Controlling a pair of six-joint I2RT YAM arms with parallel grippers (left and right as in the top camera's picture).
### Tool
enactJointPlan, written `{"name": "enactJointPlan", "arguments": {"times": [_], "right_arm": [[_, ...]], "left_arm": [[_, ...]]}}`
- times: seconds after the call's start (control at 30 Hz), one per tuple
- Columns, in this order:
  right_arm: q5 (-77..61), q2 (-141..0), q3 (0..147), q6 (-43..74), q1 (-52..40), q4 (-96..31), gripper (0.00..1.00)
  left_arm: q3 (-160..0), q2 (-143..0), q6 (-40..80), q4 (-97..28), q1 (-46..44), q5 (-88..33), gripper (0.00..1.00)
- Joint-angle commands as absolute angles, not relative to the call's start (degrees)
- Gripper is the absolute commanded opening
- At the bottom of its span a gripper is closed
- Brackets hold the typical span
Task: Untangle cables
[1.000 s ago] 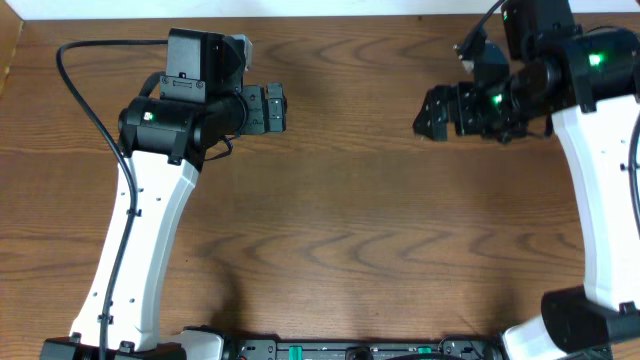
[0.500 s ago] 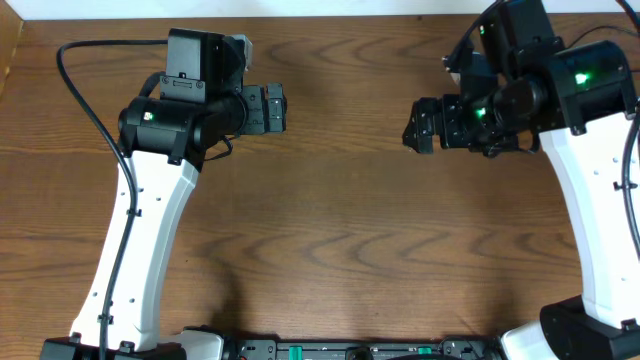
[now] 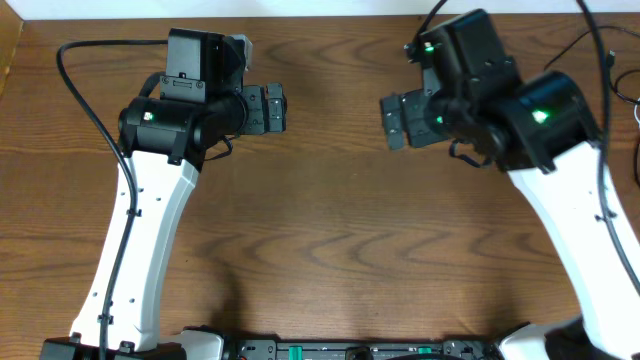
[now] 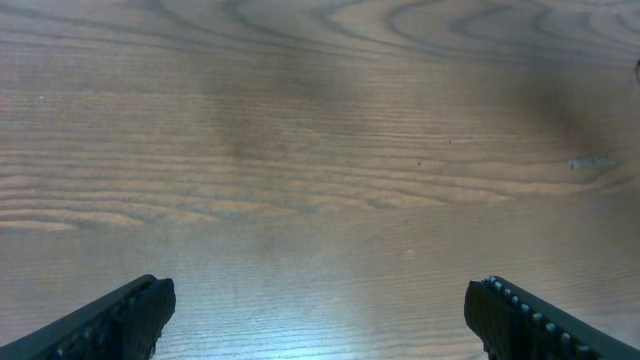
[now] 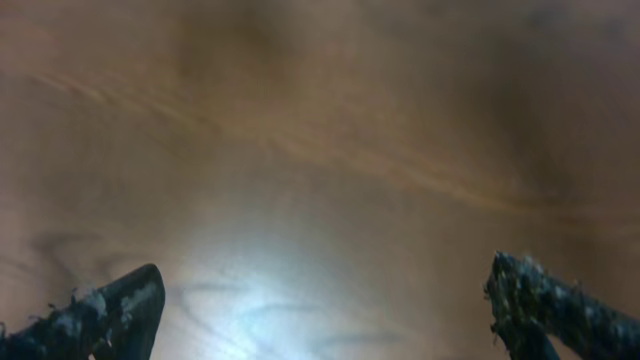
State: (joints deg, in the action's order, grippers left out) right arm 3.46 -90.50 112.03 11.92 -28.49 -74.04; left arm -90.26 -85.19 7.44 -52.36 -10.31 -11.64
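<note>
Thin black cables (image 3: 626,97) show only at the table's far right edge, mostly cut off by the frame; a bit of a white one is visible there too. My left gripper (image 3: 277,108) hovers over bare wood at the upper left, pointing right. Its jaws are open and empty (image 4: 320,305), with nothing but wood grain between the fingertips. My right gripper (image 3: 392,120) hangs at the upper middle, pointing left, well away from the cables. It is open too (image 5: 325,295), over blurred, glare-lit wood and holding nothing.
The brown wooden table (image 3: 330,230) fills the view. Both white arms rise from bases at the near edge, and a thick black arm cable (image 3: 85,95) loops at the upper left. The table's far edge (image 3: 320,15) runs along the top.
My right arm has swung left across the table's far side, carrying its open gripper from the right towards the middle. The left arm has not moved.
</note>
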Motion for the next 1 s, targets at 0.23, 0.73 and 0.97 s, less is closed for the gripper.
{"name": "enactJointPlan", "arguments": {"times": [0.23, 0.73, 0.97], "right_arm": [[-2.4, -70.0, 87.9, 2.9, -17.6, -55.3, 0.99], [-3.3, -29.1, 36.0, 2.6, -5.1, -18.3, 0.99], [-1.9, -13.0, 15.4, 2.5, -5.1, -3.0, 0.99]], "left_arm": [[-90.2, -85.7, 6.9, -52.5, -10.4, -10.9, 0.98], [-90.2, -85.7, 6.9, -52.5, -10.4, -10.9, 0.98], [-90.2, -85.7, 6.9, -52.5, -10.4, -10.9, 0.98]]}}
